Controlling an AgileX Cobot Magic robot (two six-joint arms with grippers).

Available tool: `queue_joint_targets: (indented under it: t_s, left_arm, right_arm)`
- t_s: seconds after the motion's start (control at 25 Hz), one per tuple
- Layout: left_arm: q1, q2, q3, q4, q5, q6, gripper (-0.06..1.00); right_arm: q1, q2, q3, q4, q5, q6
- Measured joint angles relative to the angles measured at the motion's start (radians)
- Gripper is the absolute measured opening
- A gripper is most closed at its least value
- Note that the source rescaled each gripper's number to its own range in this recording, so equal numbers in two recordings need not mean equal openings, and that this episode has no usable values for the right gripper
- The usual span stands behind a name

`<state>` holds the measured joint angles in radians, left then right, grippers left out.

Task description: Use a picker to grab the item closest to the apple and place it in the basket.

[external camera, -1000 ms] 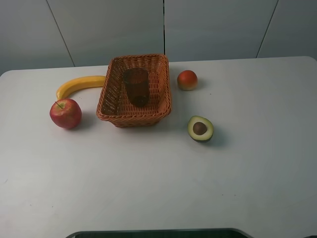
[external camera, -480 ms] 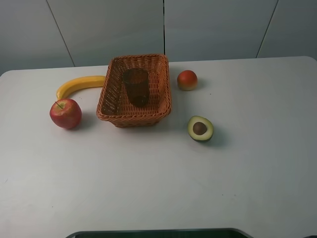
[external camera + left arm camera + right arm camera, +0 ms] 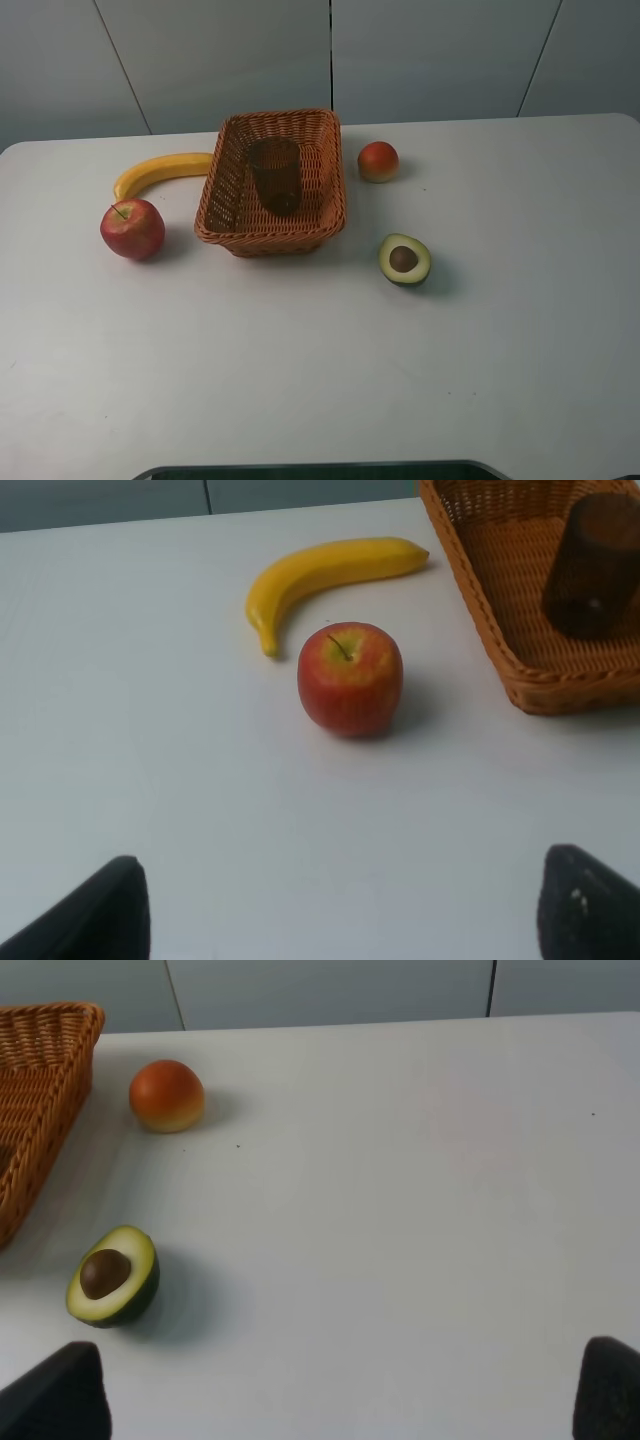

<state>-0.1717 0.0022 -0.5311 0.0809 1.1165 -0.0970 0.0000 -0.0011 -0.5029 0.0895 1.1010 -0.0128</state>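
A red apple [image 3: 132, 228] [image 3: 350, 678] rests on the white table at the left. Just behind it lies a yellow banana [image 3: 160, 172] [image 3: 325, 575], the nearest item to it. A woven orange basket [image 3: 225, 215] [image 3: 500, 630] stands right of them with a dark brown cup [image 3: 275, 175] [image 3: 592, 565] inside. My left gripper [image 3: 340, 905] is open, its fingertips [image 3: 95, 910] wide apart, on the near side of the apple and apart from it. My right gripper [image 3: 330, 1390] is open too, short of the halved avocado [image 3: 112, 1276]. Neither arm shows in the high view.
A halved avocado [image 3: 404, 259] with its pit lies right of the basket's front corner. An orange-red peach-like fruit [image 3: 378, 161] [image 3: 166, 1095] sits right of the basket's back corner. A dark edge [image 3: 320, 470] runs along the table's front.
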Motion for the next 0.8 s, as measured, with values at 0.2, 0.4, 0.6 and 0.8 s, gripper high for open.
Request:
queue_joint_targets:
  t_s: [0.2, 0.4, 0.6, 0.8]
  left_arm:
    - [0.000, -0.002, 0.018, 0.011, -0.022, 0.002, 0.99]
    - [0.000, -0.002, 0.020, 0.014, -0.026, 0.004, 0.99]
    - [0.000, -0.002, 0.020, 0.014, -0.026, 0.004, 0.99]
    - [0.000, -0.002, 0.020, 0.014, -0.026, 0.004, 0.99]
  right_arm:
    - [0.000, 0.000, 0.000, 0.000, 0.000, 0.000]
    - [0.000, 0.000, 0.000, 0.000, 0.000, 0.000]
    - [0.000, 0.000, 0.000, 0.000, 0.000, 0.000]
    - [0.000, 0.000, 0.000, 0.000, 0.000, 0.000]
